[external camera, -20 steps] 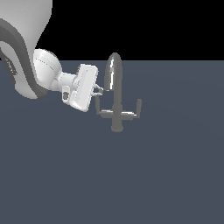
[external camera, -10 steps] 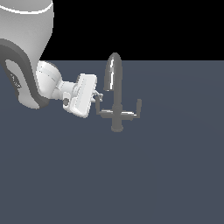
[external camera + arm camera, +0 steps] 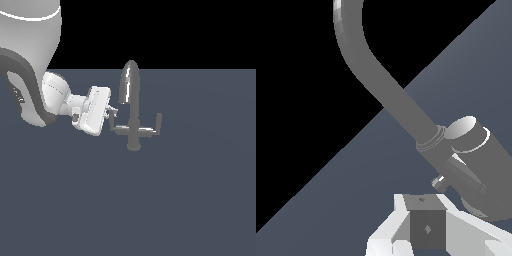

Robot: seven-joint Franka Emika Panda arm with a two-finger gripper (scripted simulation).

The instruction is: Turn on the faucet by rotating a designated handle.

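The grey faucet point(image 3: 133, 131) stands mid-scene, with its arched spout point(image 3: 129, 75) opening toward the exterior view's left. The handle point(image 3: 119, 128) is the lever arm on that same side, with its upturned tip by my fingertips. The twin arm point(image 3: 152, 129) points to the exterior view's right. My gripper point(image 3: 111, 111) reaches in from the left, fingers together and holding nothing, at the handle's tip. In the wrist view the spout point(image 3: 386, 95) and the post point(image 3: 476, 150) loom close beyond my gripper point(image 3: 425, 205). Most of the handle is hidden there.
The faucet sits on a flat blue-grey floor point(image 3: 190, 200). My white arm point(image 3: 30, 65) fills the upper left of the exterior view. Nothing else is in view.
My gripper has dropped lower beside the faucet, from level with the spout mouth to the handle's tip. The handle and the faucet have not visibly turned.
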